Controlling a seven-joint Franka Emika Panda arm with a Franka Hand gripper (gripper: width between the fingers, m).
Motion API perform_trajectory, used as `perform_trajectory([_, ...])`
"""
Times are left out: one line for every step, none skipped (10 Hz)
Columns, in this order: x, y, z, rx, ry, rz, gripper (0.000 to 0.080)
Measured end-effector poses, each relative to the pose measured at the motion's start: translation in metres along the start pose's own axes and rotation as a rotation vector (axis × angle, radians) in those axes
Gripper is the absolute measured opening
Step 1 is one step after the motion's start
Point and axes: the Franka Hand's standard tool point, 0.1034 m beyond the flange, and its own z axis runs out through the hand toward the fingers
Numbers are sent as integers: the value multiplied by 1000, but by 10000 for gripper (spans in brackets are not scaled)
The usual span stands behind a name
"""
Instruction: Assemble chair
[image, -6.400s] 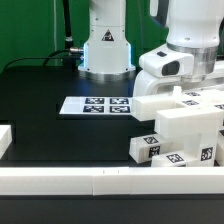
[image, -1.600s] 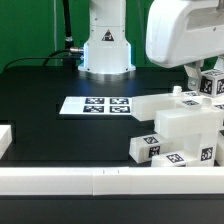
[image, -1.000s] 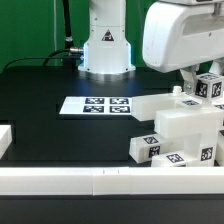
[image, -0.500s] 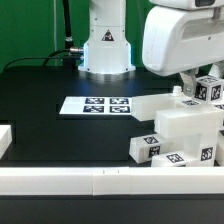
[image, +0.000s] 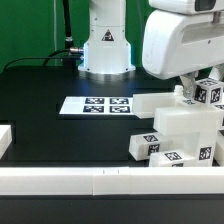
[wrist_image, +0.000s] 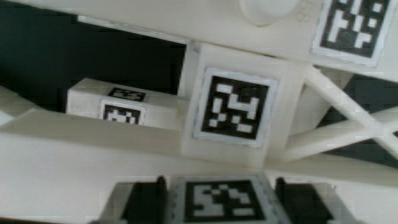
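Observation:
In the exterior view my gripper (image: 195, 90) hangs at the right, shut on a small white tagged chair part (image: 208, 94). It holds that part just above the stacked white chair pieces (image: 185, 128), whose tagged blocks (image: 150, 147) lie at the front. In the wrist view both dark fingers (wrist_image: 148, 196) press the sides of the tagged part (wrist_image: 222, 202). Beyond it lie a ribbed white panel (wrist_image: 347, 130) and an upright tagged block (wrist_image: 233, 105), with a smaller tagged block (wrist_image: 118, 104) further off. The arm's bulky white body is above the fingers in the exterior view.
The marker board (image: 95, 105) lies flat mid-table. White border rails (image: 100, 180) run along the front edge, with a short piece (image: 5, 140) at the exterior view's left. The arm's base (image: 105, 50) stands at the back on the black table.
The gripper has risen, then sunk a little toward the stacked chair pieces, carrying the tagged part. The grip has closed on the part.

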Motion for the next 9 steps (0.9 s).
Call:
perform_trajectory([0,0,0,0,0,0,284])
perform_trajectory([-1,1,1,0,-2,2,284])
perform_trajectory([-2,3,2,0,-3,5,284])
perform_trajectory([-2,4,2,0,-3,6,284])
perform_trajectory([-2,4,2,0,-3,6,284])
perform_trajectory([-2,4,2,0,-2,6,284])
perform_trajectory([-2,4,2,0,-2,6,284])
perform_trajectory([-2,4,2,0,-2,6,284])
perform_trajectory([-2,4,2,0,-2,6,284])
